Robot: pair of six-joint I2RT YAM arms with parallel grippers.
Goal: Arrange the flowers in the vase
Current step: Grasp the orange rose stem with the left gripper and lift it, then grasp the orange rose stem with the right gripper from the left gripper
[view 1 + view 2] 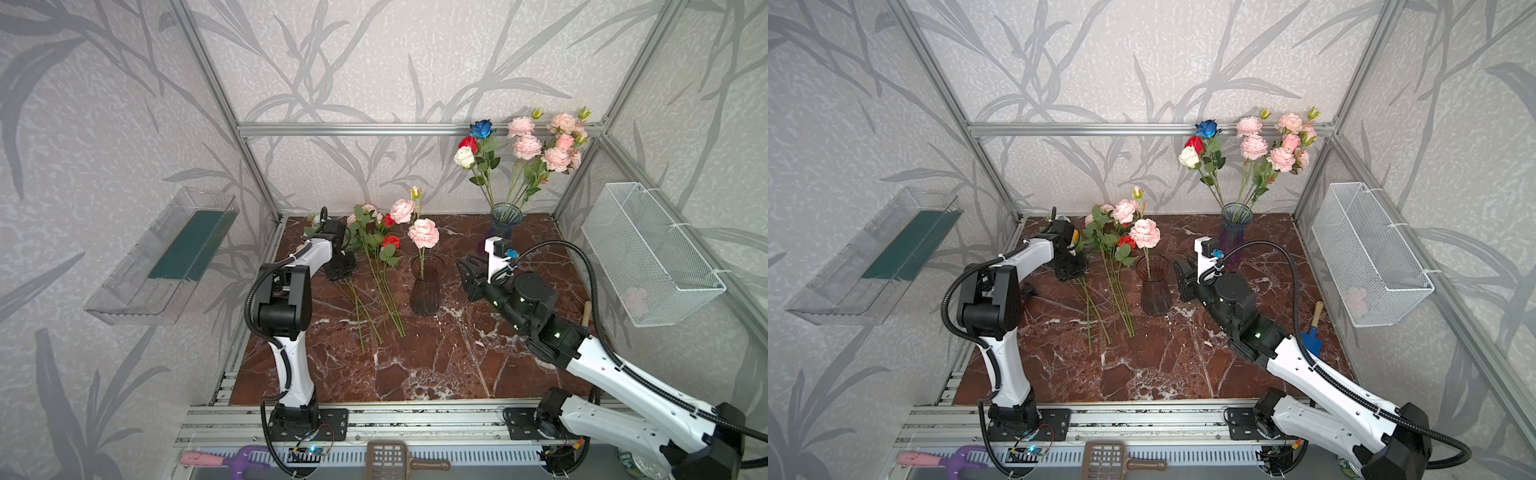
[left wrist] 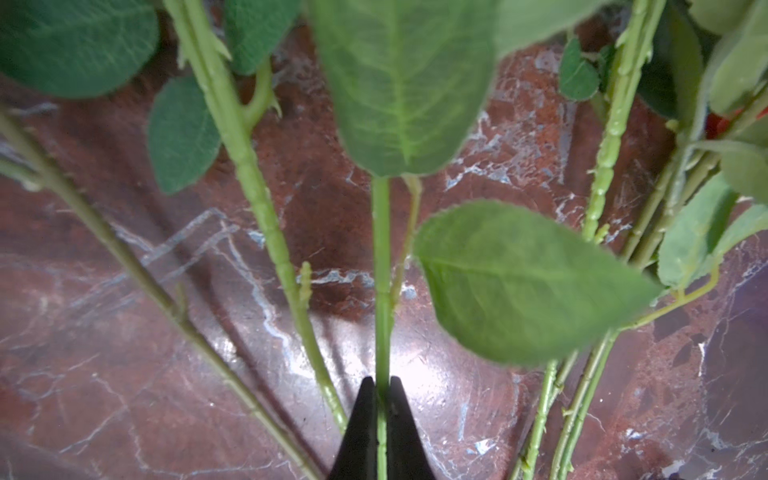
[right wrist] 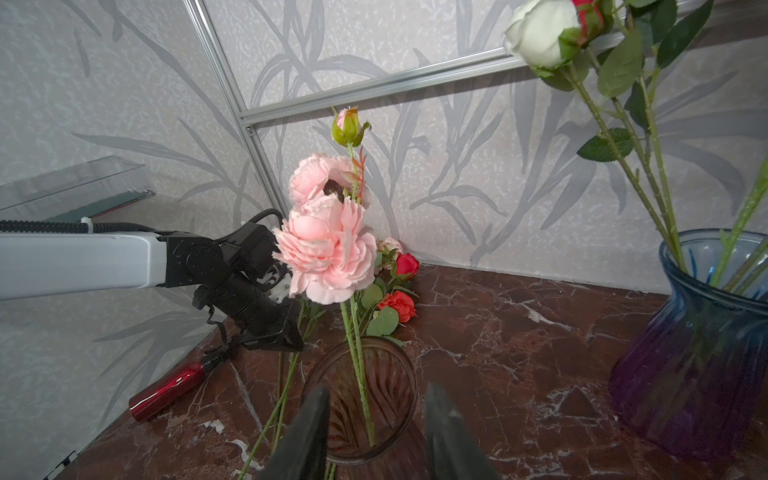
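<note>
progress partial: one pale pink ruffled flower seated upright in dark ribbed glass vase; loose green-stemmed flowers lying flat on table just left of that vase, not yet placed. left gripper clenched on one green stem of that bunch. right gripper released, empty, just right of vase.

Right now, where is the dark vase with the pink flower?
In both top views the dark vase stands mid-table, loose flowers lying to its left and the blue vase behind it to the right.
</note>
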